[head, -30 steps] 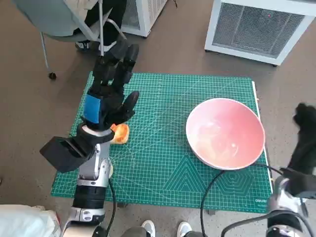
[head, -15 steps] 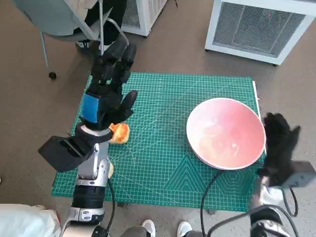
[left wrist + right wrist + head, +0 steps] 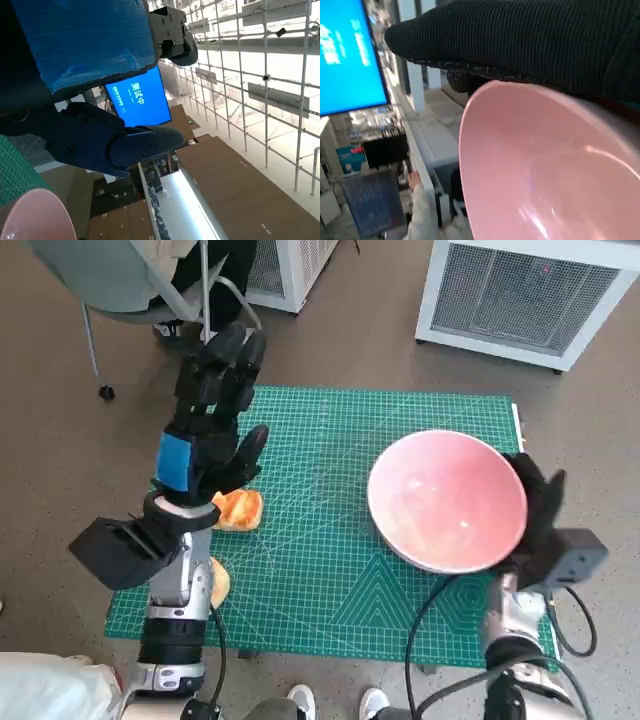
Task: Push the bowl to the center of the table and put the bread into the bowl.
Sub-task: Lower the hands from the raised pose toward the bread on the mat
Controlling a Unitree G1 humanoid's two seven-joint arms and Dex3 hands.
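On the green mat [image 3: 330,540], the pink bowl [image 3: 447,500] sits right of centre, the right hand [image 3: 535,515] pressed to its outer rim, fingers spread. Bread [image 3: 236,508] lies half hidden under the left hand [image 3: 205,435], fingers wide. Behind stand a chair [image 3: 120,280] and white units [image 3: 530,295]; the screen's [image 3: 137,100] writing reads '测试中' (testing).

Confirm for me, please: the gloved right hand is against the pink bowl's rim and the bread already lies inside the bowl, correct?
Not quite. The right hand is against the pink bowl, but the bread lies on the green mat beside the left hand, as the head view shows.
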